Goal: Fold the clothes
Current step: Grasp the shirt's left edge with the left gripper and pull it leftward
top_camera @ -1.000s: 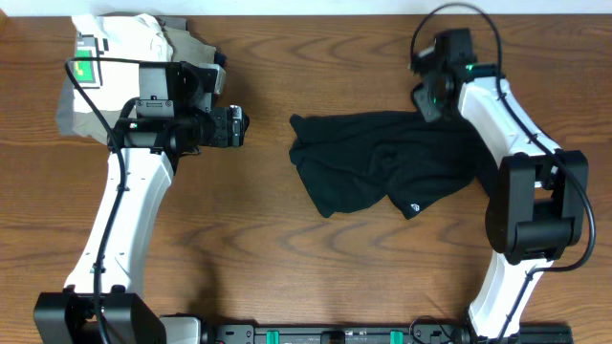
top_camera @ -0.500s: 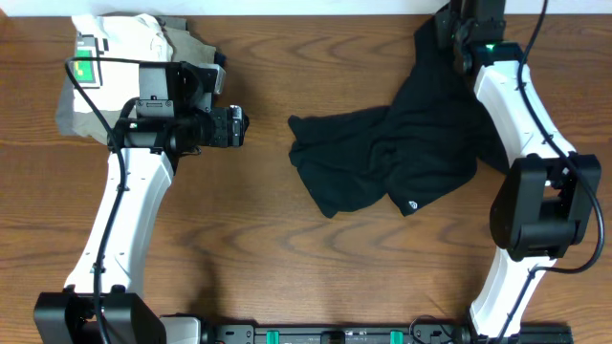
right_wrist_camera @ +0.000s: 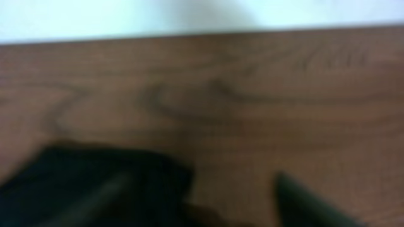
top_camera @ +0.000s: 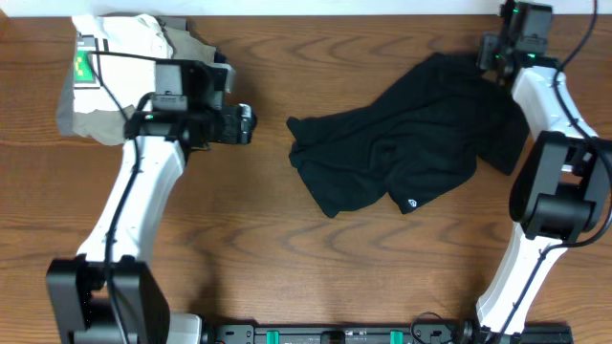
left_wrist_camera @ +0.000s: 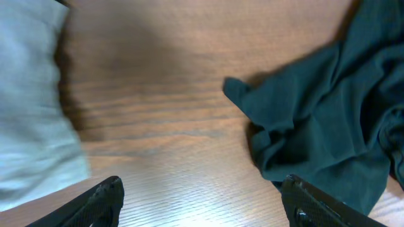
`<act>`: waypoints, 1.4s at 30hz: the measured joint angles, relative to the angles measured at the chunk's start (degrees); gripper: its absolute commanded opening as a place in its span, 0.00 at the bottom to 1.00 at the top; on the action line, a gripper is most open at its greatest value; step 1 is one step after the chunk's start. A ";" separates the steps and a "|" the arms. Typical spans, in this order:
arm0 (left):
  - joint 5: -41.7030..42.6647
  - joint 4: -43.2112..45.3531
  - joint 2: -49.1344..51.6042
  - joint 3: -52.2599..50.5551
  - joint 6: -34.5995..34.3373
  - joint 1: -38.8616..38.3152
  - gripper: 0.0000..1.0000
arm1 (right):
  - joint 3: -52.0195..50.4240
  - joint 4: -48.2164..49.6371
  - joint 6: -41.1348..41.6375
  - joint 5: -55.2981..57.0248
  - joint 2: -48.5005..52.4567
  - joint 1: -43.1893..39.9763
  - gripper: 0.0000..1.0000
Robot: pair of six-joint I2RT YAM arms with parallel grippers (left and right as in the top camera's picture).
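Note:
The clothes, a black T-shirt (top_camera: 411, 134), lie crumpled at the middle right of the table, with a small white logo (top_camera: 413, 204) near the front hem. Its far corner reaches up to my right gripper (top_camera: 492, 59) at the table's far right edge. In the blurred right wrist view that gripper (right_wrist_camera: 199, 203) is open, with black fabric (right_wrist_camera: 82, 186) by one finger and bare wood between the two. My left gripper (top_camera: 247, 124) hovers open over bare wood left of the shirt. In the left wrist view the gripper (left_wrist_camera: 205, 202) holds nothing and the shirt (left_wrist_camera: 315, 107) lies to its right.
A cream garment with a green tag (top_camera: 120, 43) lies on khaki-grey folded garments (top_camera: 81, 119) at the far left corner. The folded garments' edge (left_wrist_camera: 31, 113) shows in the left wrist view. A white wall borders the table's far edge (right_wrist_camera: 189, 16).
My right gripper has carried the shirt's corner to the right and toward the far edge, spreading the fabric, and has opened. The left arm has shifted slightly.

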 measured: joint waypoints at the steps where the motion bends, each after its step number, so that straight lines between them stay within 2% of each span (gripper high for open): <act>1: -0.02 -0.02 0.83 0.00 -0.04 -0.66 0.81 | 0.02 -1.53 0.17 -0.94 0.00 -0.26 0.99; 10: 2.56 -2.21 6.56 0.02 -0.22 -7.04 0.81 | 0.02 -10.97 0.79 -10.27 -0.83 0.81 0.99; 14: 3.76 -2.29 7.61 0.02 0.31 -10.99 0.86 | 0.02 -12.20 0.81 -13.05 -1.18 1.29 0.99; 19: 3.91 -1.81 9.22 0.02 4.57 -16.68 0.87 | 0.02 -13.22 0.81 -16.06 -1.20 1.62 0.99; 22: 1.62 -1.73 10.03 0.02 6.82 -19.58 0.86 | 0.02 -13.64 0.81 -16.65 -1.20 1.60 0.99; 31: -14.93 3.21 13.42 0.04 10.16 -21.94 0.86 | 0.02 -14.73 0.83 -17.46 -1.20 1.60 0.99; 32: -16.00 4.07 13.66 0.07 10.34 -21.92 0.83 | 0.02 -14.75 0.83 -17.49 -1.20 1.60 0.99; 33: -16.94 4.98 13.86 0.07 10.38 -21.92 0.74 | 0.02 -14.78 0.83 -17.49 -1.20 1.60 0.99; 35: -18.10 6.12 14.01 0.09 10.23 -21.92 0.37 | 0.02 -14.95 0.83 -17.49 -1.20 1.60 0.99; 38: -19.10 6.67 14.01 0.09 10.62 -21.92 0.11 | 0.02 -14.97 0.83 -17.49 -1.20 1.60 0.99; 39: -19.17 6.64 14.01 0.09 10.23 -21.92 0.06 | 0.02 -14.97 0.83 -17.49 -1.20 1.60 0.99; 42: -19.39 6.56 14.01 0.09 10.54 -21.92 0.06 | 0.02 -14.99 0.83 -17.49 -1.20 1.60 0.99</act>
